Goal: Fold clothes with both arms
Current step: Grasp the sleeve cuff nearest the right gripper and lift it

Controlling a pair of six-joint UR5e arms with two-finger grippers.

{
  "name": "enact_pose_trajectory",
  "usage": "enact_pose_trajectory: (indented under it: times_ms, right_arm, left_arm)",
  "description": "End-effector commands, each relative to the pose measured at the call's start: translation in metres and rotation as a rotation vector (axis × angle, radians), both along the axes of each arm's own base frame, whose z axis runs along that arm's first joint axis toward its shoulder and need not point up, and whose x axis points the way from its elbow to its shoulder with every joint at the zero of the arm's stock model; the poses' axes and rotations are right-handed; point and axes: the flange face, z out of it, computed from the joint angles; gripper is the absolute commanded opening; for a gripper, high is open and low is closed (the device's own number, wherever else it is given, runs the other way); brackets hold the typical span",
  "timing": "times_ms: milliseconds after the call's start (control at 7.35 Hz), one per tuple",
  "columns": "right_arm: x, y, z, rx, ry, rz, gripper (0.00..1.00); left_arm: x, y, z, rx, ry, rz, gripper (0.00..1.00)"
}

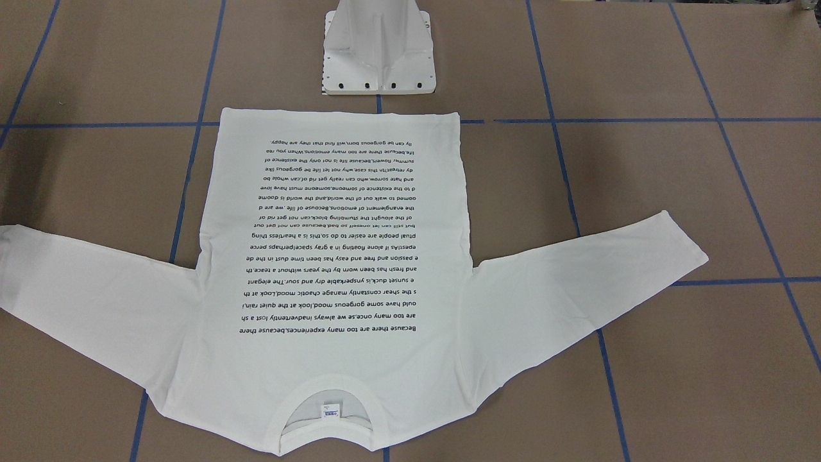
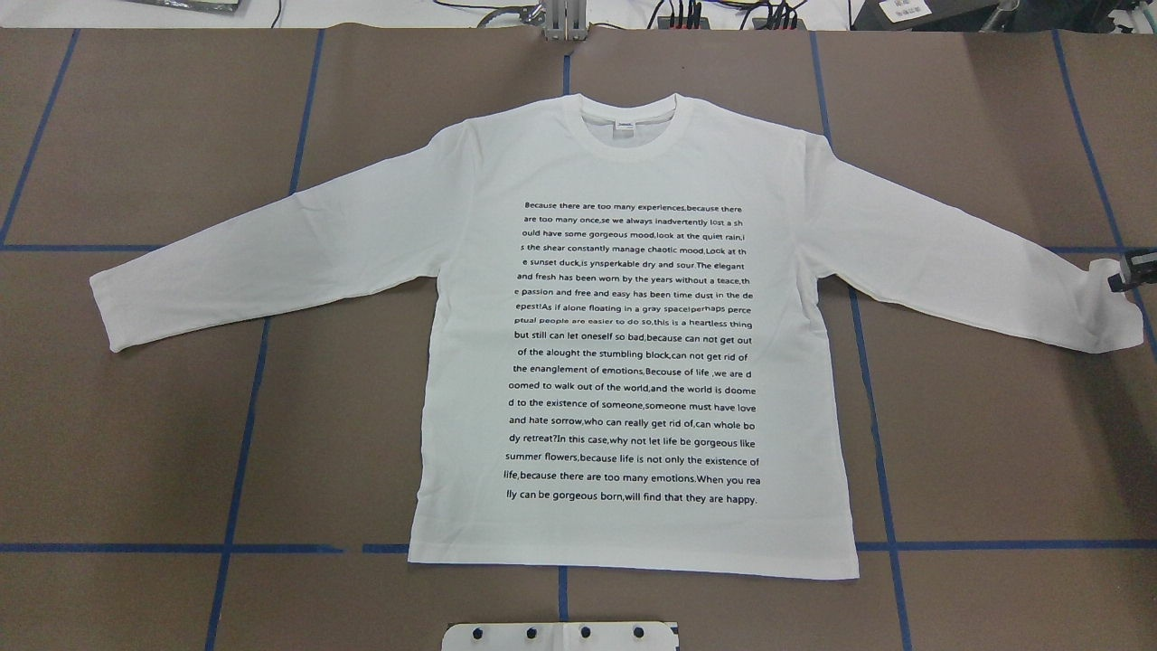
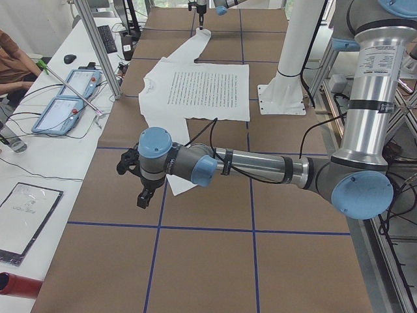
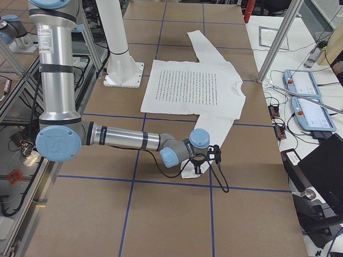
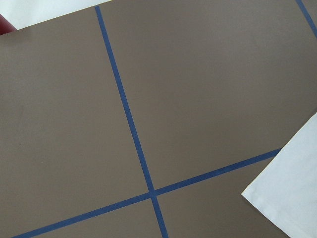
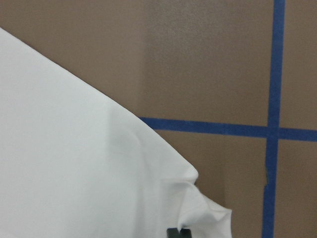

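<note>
Flat wht cotton L/S tee (image 2: 470,362)

A white pedestal base (image 1: 378,58) stands on the brown, blue-taped table (image 1: 641,64), and two tablets (image 3: 60,112) lie on a bench (image 3: 65,147).

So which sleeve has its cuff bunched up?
The sleeve on the robot's right: its cuff puckers at the right gripper, while the other sleeve lies flat.

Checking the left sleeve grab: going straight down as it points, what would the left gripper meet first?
The left gripper would probably meet bare brown table, just beside the white long-sleeved T-shirt; depth is unclear.
</note>
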Motion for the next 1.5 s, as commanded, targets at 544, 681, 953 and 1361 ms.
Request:
enact_pose_trajectory:
  times_ms: [544, 681, 953, 1361]
  right_arm:
    - [-0.099, -0.061, -0.315, -0.039, -0.208, 0.06, 0.0]
    - [-0.134, -0.07, -0.37, -0.035, -0.237, 0.088, 0.0]
    - [-0.182, -0.088, -0.479, 0.037, -0.292, 0.117, 0.0]
    - [-0.248, -0.099, -0.619, 0.079, -0.381, 0.078, 0.0]
  left_arm:
    - [0.0, 0.0, 0.0, 0.002, 0.0, 0.0, 1.0]
    - [0.0, 0.0, 0.0, 0.002, 0.0, 0.001, 1.0]
    - [0.0, 0.001, 0.005, -0.008, -0.002, 0.0, 1.0]
    - [0.0, 0.004, 0.013, -0.022, -0.004, 0.001, 1.0]
